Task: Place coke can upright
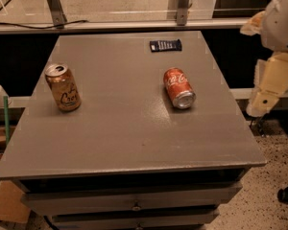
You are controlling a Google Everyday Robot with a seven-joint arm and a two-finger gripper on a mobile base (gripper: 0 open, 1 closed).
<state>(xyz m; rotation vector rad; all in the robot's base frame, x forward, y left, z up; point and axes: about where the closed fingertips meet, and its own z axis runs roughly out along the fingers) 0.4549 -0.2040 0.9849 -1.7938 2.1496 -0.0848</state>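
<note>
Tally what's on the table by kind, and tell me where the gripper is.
Cans: 2 (coke can lying on its side, tan-gold can upright)
Dark packet: 1 (far edge)
Total: 3
The gripper hangs beyond the right edge of the table, apart from both cans.

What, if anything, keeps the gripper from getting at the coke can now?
Probably yes, nothing visible does. The gripper hangs beyond the table on the right, and the coke can lies on its side with bare tabletop between them; the tan-gold can and dark packet sit well away.
</note>
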